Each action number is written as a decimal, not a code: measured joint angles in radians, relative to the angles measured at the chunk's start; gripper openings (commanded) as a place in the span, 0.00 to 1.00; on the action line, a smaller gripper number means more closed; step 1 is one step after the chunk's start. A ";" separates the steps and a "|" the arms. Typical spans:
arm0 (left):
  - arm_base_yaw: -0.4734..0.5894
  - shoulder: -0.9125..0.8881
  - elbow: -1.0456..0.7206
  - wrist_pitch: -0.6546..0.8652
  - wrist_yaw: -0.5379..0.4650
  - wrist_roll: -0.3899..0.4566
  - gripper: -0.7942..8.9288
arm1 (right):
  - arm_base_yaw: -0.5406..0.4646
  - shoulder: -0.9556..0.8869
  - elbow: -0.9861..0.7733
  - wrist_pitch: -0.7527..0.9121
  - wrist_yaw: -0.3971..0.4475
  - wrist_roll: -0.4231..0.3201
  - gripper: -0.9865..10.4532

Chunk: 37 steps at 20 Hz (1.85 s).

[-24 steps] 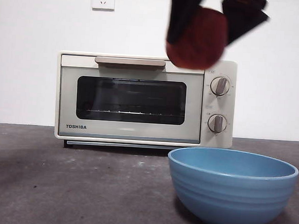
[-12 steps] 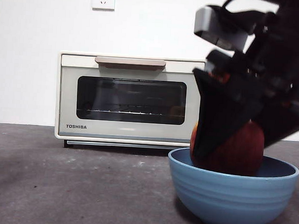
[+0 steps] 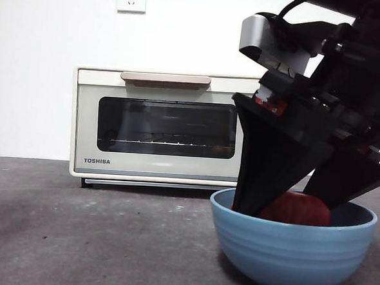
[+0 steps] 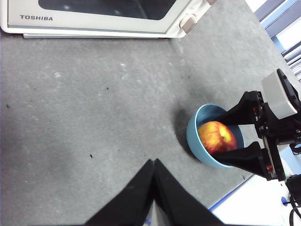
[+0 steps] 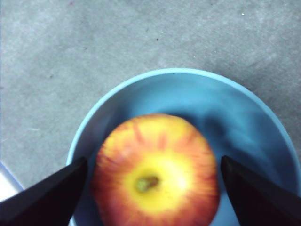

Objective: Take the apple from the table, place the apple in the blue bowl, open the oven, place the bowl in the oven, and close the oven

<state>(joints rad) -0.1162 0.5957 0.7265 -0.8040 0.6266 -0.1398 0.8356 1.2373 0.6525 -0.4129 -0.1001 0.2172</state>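
Nearest the front edge of the table (image 3: 74, 239), toward its right side, the blue bowl (image 3: 291, 255) stands with the apple (image 3: 295, 208) resting in its hollow, stem end up. The right gripper (image 3: 297, 188) hangs over it with its two black jaws spread wide, one on each side of the fruit and clear of it in the right wrist view — released, not gripping. Both jaw tips reach down inside the rim. That is the main hazard: if the arm pulls away sideways instead of straight up, a jaw could catch the rim and drag or tip the bowl, and the round apple could roll out. A later pinch on the thin rim also looks risky, since the loaded bowl may swing or slip.

Well off from the bowl, the left gripper (image 4: 153, 188) waits above bare table, its jaws pressed together on nothing.

Farther back, toward the table's rear edge, the oven (image 3: 178, 125) stands with its door closed — the bar handle (image 3: 165, 80) untouched. Pulling that door with the bowl so near in front could end in a knock.
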 measured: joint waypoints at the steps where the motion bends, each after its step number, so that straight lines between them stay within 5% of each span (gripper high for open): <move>1: 0.000 0.000 0.000 0.000 0.000 0.000 0.09 | 0.000 0.000 0.000 0.000 0.009 0.000 0.48; 7: -0.003 0.037 0.000 0.087 0.000 -0.014 0.09 | -0.001 -0.063 0.143 -0.102 0.113 -0.039 0.48; 13: -0.067 0.177 0.060 0.311 -0.041 -0.085 0.09 | -0.037 -0.138 0.271 -0.377 0.424 -0.051 0.48; 16: -0.116 0.288 0.144 0.392 -0.114 -0.088 0.09 | -0.101 -0.141 0.270 -0.529 0.490 -0.028 0.48; 27: -0.218 0.770 0.413 0.584 -0.245 -0.050 0.09 | -0.241 -0.142 0.243 -0.563 0.256 0.000 0.48; 37: -0.270 0.971 0.516 0.627 -0.327 0.021 0.09 | -0.249 -0.142 0.243 -0.563 0.211 0.000 0.48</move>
<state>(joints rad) -0.3859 1.5665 1.2427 -0.1772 0.3000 -0.1192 0.5865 1.0950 0.8959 -0.9760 0.1112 0.2176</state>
